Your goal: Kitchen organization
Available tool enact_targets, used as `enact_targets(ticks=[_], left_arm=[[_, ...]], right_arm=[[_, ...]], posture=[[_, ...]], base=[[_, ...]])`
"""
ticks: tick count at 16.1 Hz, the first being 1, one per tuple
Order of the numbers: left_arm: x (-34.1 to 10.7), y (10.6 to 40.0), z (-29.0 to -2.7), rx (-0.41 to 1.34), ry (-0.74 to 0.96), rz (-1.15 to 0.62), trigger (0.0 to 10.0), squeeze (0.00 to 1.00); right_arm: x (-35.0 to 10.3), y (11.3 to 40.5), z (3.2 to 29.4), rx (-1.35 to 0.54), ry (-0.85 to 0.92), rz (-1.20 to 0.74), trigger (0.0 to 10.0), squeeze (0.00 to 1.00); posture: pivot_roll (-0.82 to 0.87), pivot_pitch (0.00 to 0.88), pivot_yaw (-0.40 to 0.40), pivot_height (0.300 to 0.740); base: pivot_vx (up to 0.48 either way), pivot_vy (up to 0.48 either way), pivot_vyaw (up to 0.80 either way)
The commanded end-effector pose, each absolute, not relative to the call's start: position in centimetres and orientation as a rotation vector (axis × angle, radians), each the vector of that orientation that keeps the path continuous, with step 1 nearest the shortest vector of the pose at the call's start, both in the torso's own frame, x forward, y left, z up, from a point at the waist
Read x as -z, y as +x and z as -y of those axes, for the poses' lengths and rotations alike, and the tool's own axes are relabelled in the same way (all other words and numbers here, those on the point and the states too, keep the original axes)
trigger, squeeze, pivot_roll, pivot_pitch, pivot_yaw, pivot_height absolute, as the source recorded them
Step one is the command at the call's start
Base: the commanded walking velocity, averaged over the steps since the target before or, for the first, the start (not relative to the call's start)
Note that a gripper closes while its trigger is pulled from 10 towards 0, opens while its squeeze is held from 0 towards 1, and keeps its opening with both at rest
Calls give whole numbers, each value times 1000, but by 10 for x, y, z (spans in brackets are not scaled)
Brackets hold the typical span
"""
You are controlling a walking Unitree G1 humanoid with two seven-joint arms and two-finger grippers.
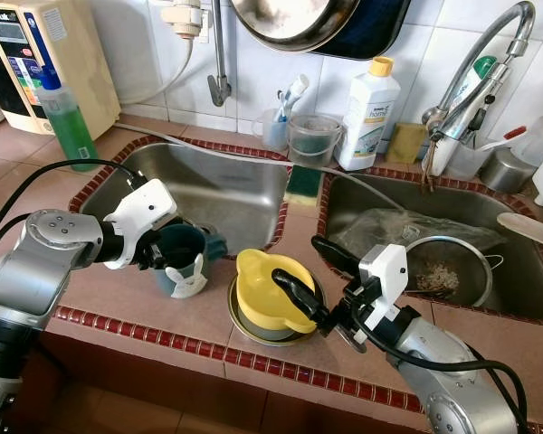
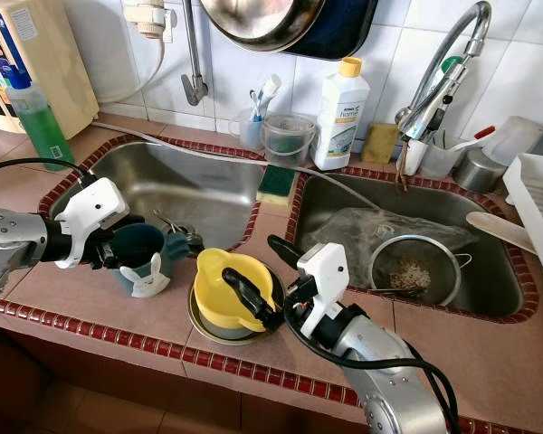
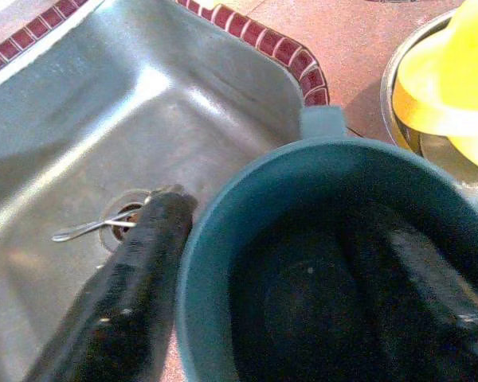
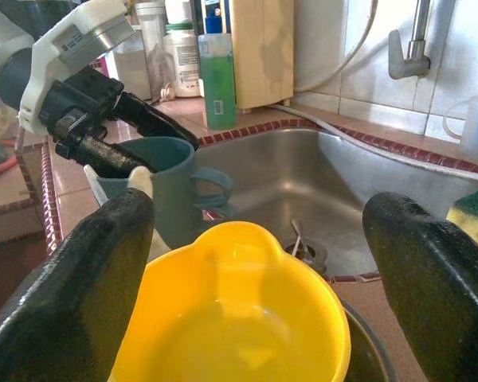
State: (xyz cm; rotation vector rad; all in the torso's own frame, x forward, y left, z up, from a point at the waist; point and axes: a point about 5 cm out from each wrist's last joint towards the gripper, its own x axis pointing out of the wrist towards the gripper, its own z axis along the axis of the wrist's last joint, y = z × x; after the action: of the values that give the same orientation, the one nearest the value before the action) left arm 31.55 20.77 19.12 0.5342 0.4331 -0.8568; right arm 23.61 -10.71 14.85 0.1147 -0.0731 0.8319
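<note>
While I watch through the head camera, my left claw (image 1: 167,256) is open astride the rim of the teal mug (image 1: 183,258): one black finger sits inside the cup, the other runs down its outer wall, as the left wrist view shows plainly. The mug stands upright on the tiled table (image 1: 118,298), on the strip between the front edge and the left sink (image 1: 208,185), with its handle turned toward the basin. A white rabbit-shaped figure sits on its front face.

Just beside it, toward the middle of the front edge, a yellow bowl (image 1: 264,287) with a pouring lip rests inside a shallow steel dish (image 1: 253,325). My right claw (image 1: 309,280) is spread wide, and I see its two fingers standing on either side of the yellow bowl in the right wrist view, gripping nothing. From the head view, one finger lies over the bowl's near side and the other reaches past it toward the strip between the sinks.

A spoon (image 3: 92,228) lies at the drain of the left sink. The right sink (image 1: 434,226) holds a steel strainer (image 1: 443,267) with scraps in it and a clear plastic bag. Along the back edge stand a green bottle (image 1: 65,117), a white detergent bottle (image 1: 366,113), a cup of toothbrushes, and a sponge (image 1: 303,183) on the divider.
</note>
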Motion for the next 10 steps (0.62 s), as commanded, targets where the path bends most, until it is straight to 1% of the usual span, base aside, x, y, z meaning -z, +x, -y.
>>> enact_targets(ticks=[1,10], left_arm=[[-193,316,-205,873,540,-434,0,0],[-193,315,-202,908,532,-441,0,0]], right_arm=[[-152,234,107,-830,104,90,10000,0],[-151,235,108,-826,101,90,10000,0]], posture=[[-51,0,4,740],[-51,0,5,740]], base=[[0,0,0],[0,0,0]])
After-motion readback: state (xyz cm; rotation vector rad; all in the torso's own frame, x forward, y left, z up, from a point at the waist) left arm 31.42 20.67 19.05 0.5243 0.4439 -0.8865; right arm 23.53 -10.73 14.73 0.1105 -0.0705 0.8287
